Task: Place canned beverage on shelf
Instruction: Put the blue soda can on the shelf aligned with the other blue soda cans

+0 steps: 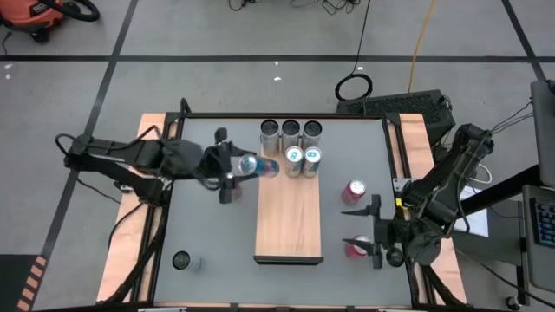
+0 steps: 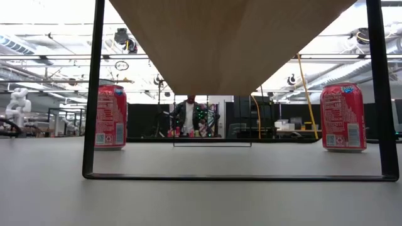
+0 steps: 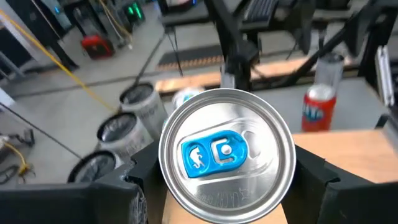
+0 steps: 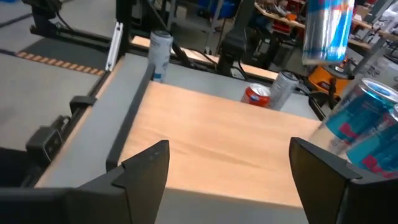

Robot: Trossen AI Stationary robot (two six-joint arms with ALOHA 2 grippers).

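shelf point(image 2: 229, 44) underside, edges cropped

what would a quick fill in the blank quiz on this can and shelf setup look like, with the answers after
1. The left gripper holds a can whose pull tab is coloured ____.
2. The cans already standing on the shelf number ____.
3. The right gripper has its fingers ____ and holds nothing.
4. The cans standing in the back row at the shelf's far end number ____.

Missing words: blue; five; open; three
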